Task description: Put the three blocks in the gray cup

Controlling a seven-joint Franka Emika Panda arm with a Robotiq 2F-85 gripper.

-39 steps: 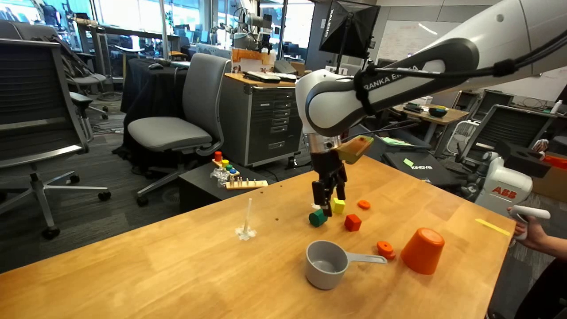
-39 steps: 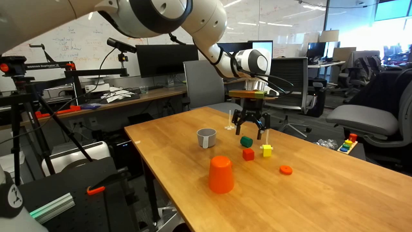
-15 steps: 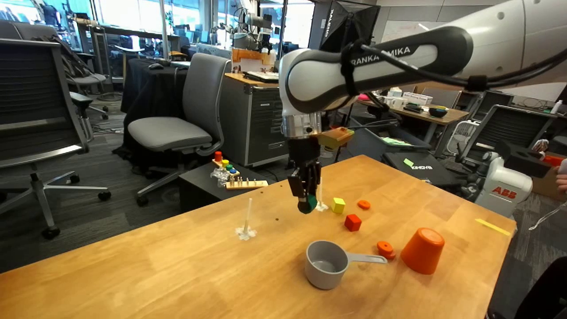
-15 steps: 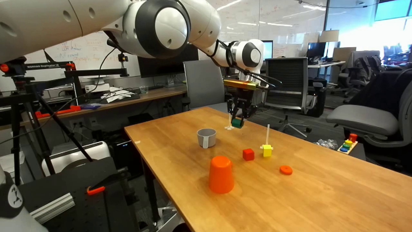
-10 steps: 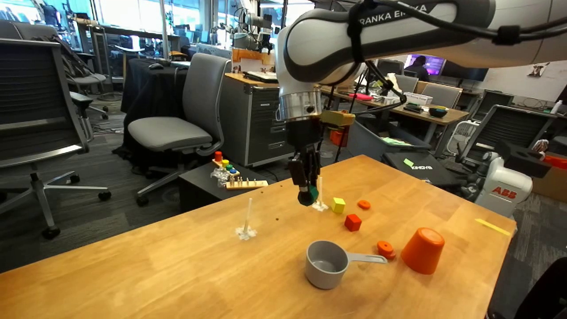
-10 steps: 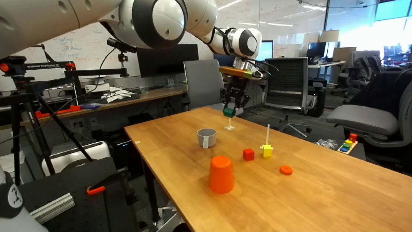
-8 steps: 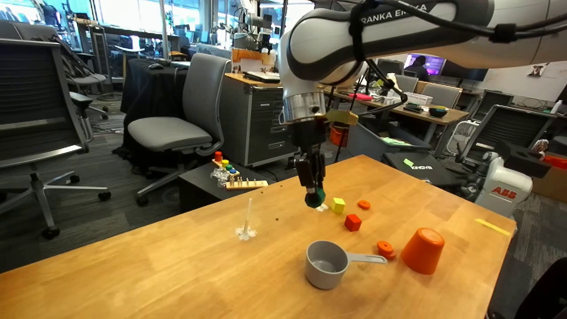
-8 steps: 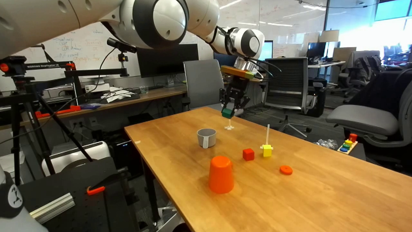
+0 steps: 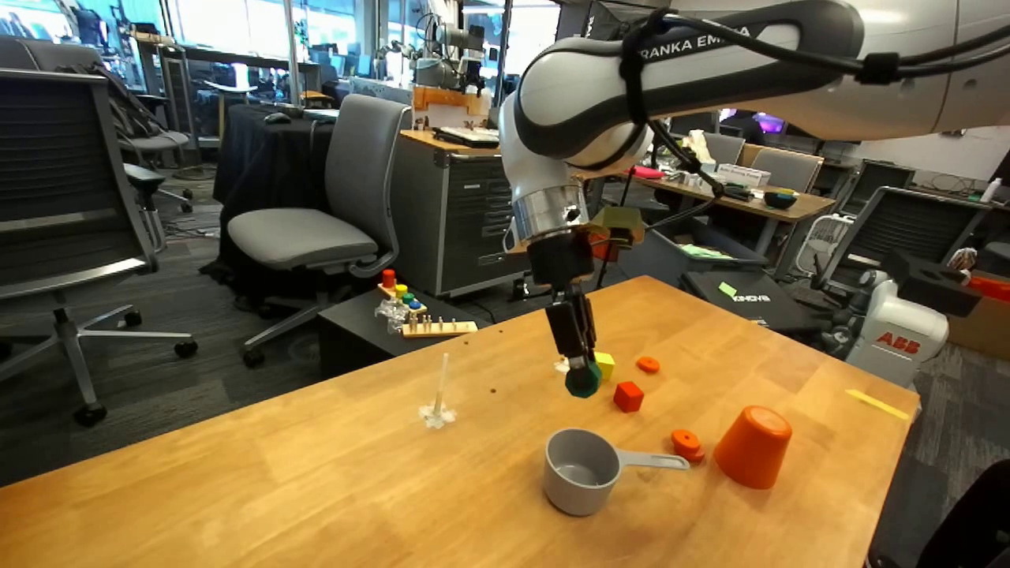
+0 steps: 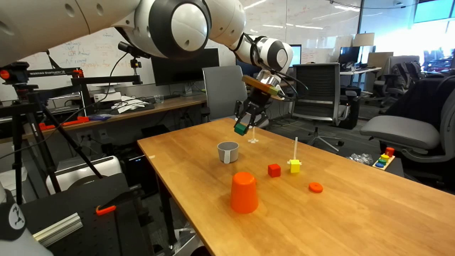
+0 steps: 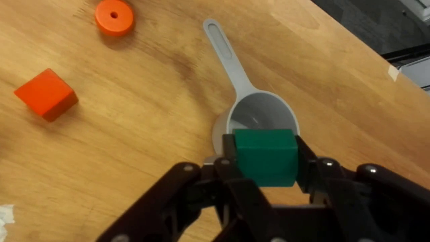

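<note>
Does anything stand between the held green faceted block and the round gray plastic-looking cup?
Nothing visible. In the wrist view, the gray cup opens upward beyond the green block in the end effector; the red-orange cube lies off to the side.

The gray measuring cup (image 9: 574, 491) looks smooth, matt plastic; the surface (image 9: 355, 473), grained wood, faintly glossy; the green block (image 11: 267, 161), blurred, perhaps painted wood.

I have clamped my black two-fingered gripper (image 11: 265, 148) on the green faceted block (image 10: 240, 129), lifted it off the brown wooden table (image 9: 316, 473), leaned, and just now brought it nearer the round gray plastic cup (image 9: 580, 487).
</note>
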